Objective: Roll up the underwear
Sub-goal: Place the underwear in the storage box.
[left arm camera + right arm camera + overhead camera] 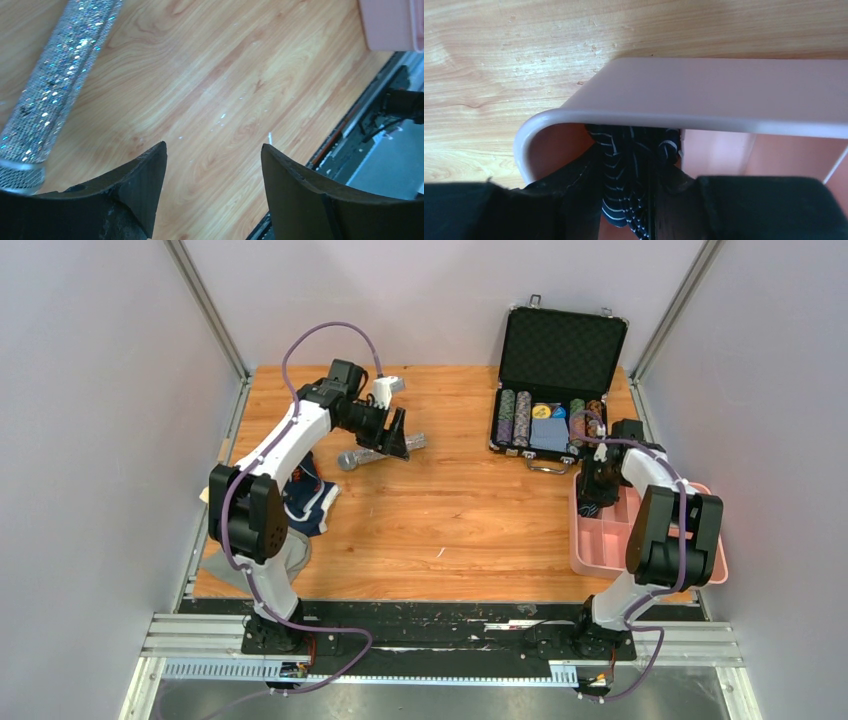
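R gripper (644,167) clamped on striped underwear (616,150), inside pink tray (724,100) corner compartment. L gripper (212,160) open, empty, well apart from tray, beside glitter mic (55,80). Navy underwear (305,502) farther from tray still.

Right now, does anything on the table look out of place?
Nothing is spilled or broken. The navy underwear lies crumpled, not yet rolled, partly hidden under the left arm.

No text, label, brand, number or sign can be read in any view. The chips (515,418) in the open black case (563,345) are too small to show any markings.
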Controlling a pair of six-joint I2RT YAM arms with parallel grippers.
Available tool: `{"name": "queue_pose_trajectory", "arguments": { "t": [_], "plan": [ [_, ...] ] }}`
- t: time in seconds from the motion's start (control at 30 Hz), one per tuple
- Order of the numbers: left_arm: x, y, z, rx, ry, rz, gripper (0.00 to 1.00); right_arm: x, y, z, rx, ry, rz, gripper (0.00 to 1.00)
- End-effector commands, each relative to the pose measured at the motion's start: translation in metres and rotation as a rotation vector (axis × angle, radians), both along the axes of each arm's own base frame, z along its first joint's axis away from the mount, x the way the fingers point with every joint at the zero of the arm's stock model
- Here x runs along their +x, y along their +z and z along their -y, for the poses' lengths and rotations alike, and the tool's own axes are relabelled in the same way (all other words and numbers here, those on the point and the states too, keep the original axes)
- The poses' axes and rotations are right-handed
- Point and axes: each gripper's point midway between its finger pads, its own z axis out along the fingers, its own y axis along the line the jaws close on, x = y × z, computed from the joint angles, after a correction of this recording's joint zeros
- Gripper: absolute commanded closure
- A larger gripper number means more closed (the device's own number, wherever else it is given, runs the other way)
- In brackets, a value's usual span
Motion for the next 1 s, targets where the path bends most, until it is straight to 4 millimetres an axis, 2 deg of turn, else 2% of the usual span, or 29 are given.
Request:
{"name": "queue_pose_trajectory", "arguments": {
  "t": [0.0, 0.07, 0.17, 0.33, 0.43, 0.5, 0.6, 0.7, 0.77, 0.9, 0.97],
  "plan": [
    [0.018, 0.026, -0.030, 0.158, 0.079, 0.176, 0.16, 0.018, 0.019, 0.002, 0.000, -0.003, 0.056, 0.64],
    [0.026, 0.028, -0.042, 0.220, 0.126, 0.197, 0.02, 0.017, 0.040, -0.003, 0.018, 0.001, 0.086, 0.59],
    [0.035, 0.031, -0.052, 0.267, 0.214, 0.200, 0.00, 0.012, 0.064, -0.006, 0.023, 0.003, 0.119, 0.52],
    [0.051, 0.030, -0.074, 0.372, 0.376, 0.181, 0.00, 0.002, 0.079, -0.006, 0.004, -0.002, 0.137, 0.34],
    [0.052, 0.036, -0.075, 0.368, 0.413, 0.172, 0.00, 0.001, 0.088, -0.006, 0.001, 0.000, 0.157, 0.33],
    [0.052, 0.045, -0.074, 0.341, 0.436, 0.173, 0.00, 0.007, 0.111, -0.006, -0.001, 0.022, 0.206, 0.33],
    [0.047, 0.063, -0.073, 0.316, 0.409, 0.217, 0.00, 0.023, 0.158, -0.015, 0.017, 0.115, 0.328, 0.33],
    [0.045, 0.081, -0.084, 0.360, 0.375, 0.306, 0.04, 0.042, 0.200, -0.031, 0.055, 0.239, 0.492, 0.33],
    [0.039, 0.089, -0.096, 0.414, 0.353, 0.348, 0.06, 0.053, 0.216, -0.044, 0.090, 0.304, 0.600, 0.33],
    [0.018, 0.072, -0.122, 0.554, 0.300, 0.335, 0.10, 0.063, 0.230, -0.076, 0.165, 0.441, 0.726, 0.33],
    [0.002, 0.048, -0.139, 0.636, 0.293, 0.291, 0.11, 0.066, 0.233, -0.095, 0.182, 0.523, 0.768, 0.33]
  ]
}}
